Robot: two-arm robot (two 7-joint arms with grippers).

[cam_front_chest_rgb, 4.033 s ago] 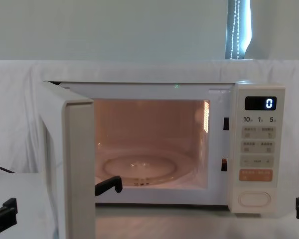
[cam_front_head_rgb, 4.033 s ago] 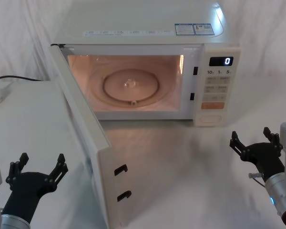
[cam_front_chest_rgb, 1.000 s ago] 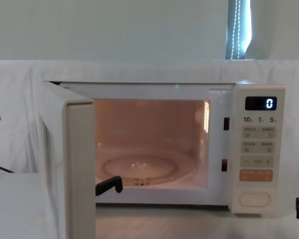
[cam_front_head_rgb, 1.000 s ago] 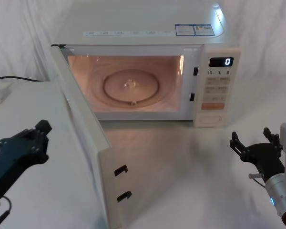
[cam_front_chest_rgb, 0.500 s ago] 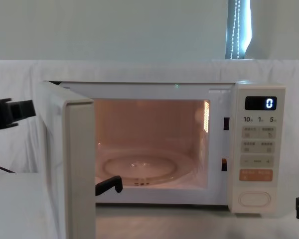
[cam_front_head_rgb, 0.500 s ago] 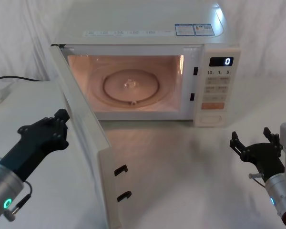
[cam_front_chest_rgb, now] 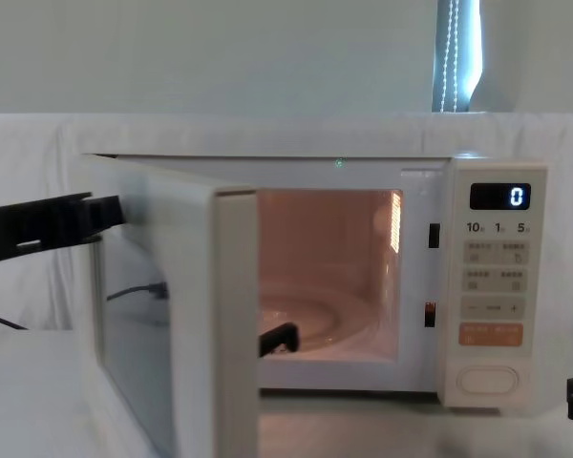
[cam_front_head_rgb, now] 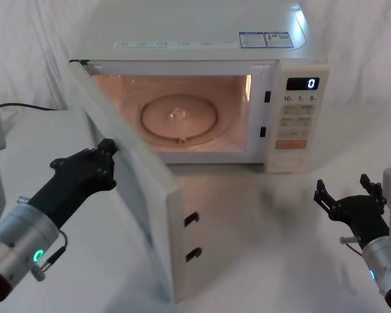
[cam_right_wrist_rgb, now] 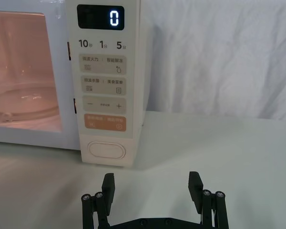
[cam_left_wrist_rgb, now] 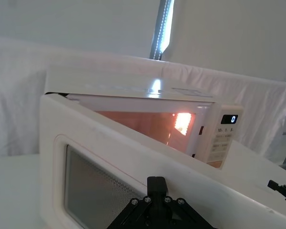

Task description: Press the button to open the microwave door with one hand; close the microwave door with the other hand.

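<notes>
Nearest to me, the right pincer (cam_front_head_rgb: 349,203) rested low over the table (cam_front_head_rgb: 267,248), its fingers spread and holding nothing, well apart from the button (cam_right_wrist_rgb: 106,150). The left pincer (cam_front_head_rgb: 99,163) was pressed against the outer face of the microwave door (cam_front_head_rgb: 140,195); I could not tell if its fingers were spread or clenched. The door stood about half open, so I judged the opening done and the closing under way. Behind it, the microwave (cam_front_head_rgb: 202,39) cavity glowed, and the display showed 0.
</notes>
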